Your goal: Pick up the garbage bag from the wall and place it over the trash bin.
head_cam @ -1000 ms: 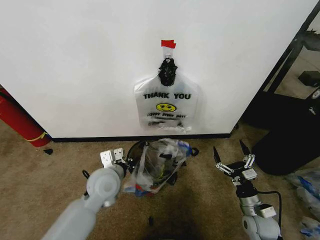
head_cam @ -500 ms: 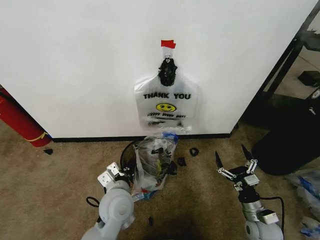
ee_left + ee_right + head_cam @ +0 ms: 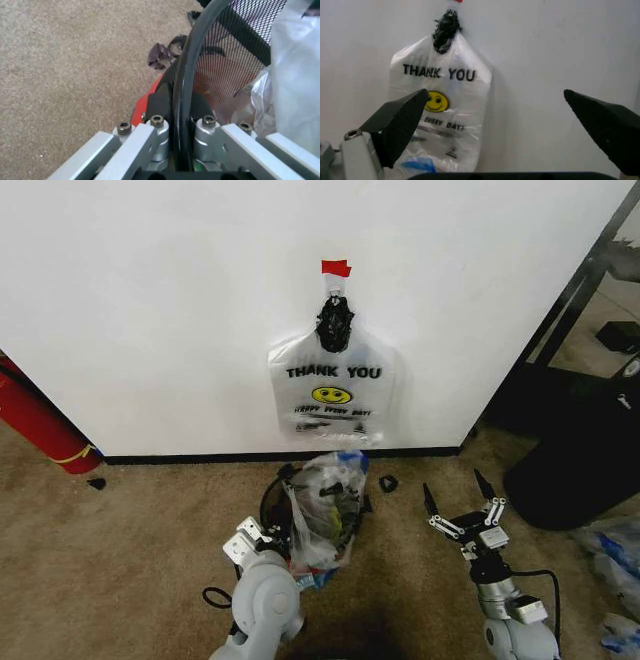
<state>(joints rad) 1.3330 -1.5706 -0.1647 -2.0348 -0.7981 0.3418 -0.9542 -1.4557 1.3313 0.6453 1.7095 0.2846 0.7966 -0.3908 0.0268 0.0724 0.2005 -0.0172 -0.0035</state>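
The garbage bag (image 3: 328, 508), thin, wrinkly and see-through, stands bunched in and over the mouth of the trash bin (image 3: 272, 505), a black mesh bin on the carpet just before the wall (image 3: 150, 310). My left gripper (image 3: 265, 535) is shut on the bin's black rim (image 3: 186, 71). In the left wrist view the left gripper (image 3: 180, 108) pinches that rim, the red base (image 3: 145, 107) shows below and the bag (image 3: 295, 75) lies inside. My right gripper (image 3: 452, 483) stands open to the right of the bin, empty. From its wrist, the right gripper (image 3: 495, 93) faces the wall.
A smooth white THANK YOU bag (image 3: 335, 385) hangs on the wall under red tape. A red fire extinguisher (image 3: 35, 420) leans at the far left. Black furniture (image 3: 570, 460) and loose plastic (image 3: 615, 565) crowd the right. A small black scrap (image 3: 388, 483) lies on the carpet.
My left arm has swung from the left toward the middle, still holding the bin's rim. The bin and bag have shifted slightly and the bag now stands more upright. The right gripper barely moved.
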